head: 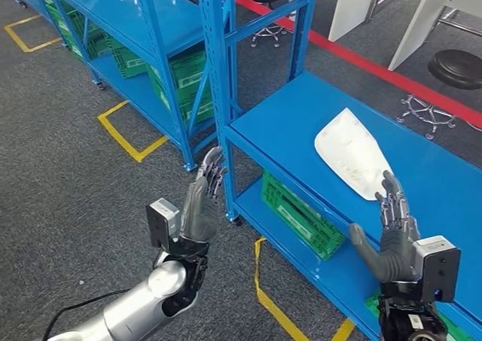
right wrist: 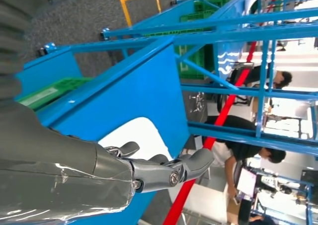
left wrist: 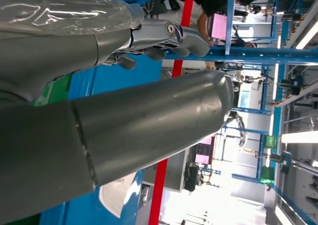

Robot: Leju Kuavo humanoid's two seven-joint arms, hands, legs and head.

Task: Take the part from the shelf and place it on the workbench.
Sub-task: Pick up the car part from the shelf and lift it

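The part, a flat white tapered panel, lies on the blue shelf board at the right. My right hand is raised just in front of its near end, fingers apart and empty, fingertips close to the panel's edge. In the right wrist view the white part shows beyond the right hand's fingers. My left hand hangs over the floor beside the shelf's corner post, fingers stretched up and holding nothing. A sliver of the white part appears in the left wrist view past the thumb.
A green crate sits on the lower shelf board under the part. A second blue rack with green crates stands at the left rear. Yellow floor marks and a red line cross the grey carpet. People stand behind the racks.
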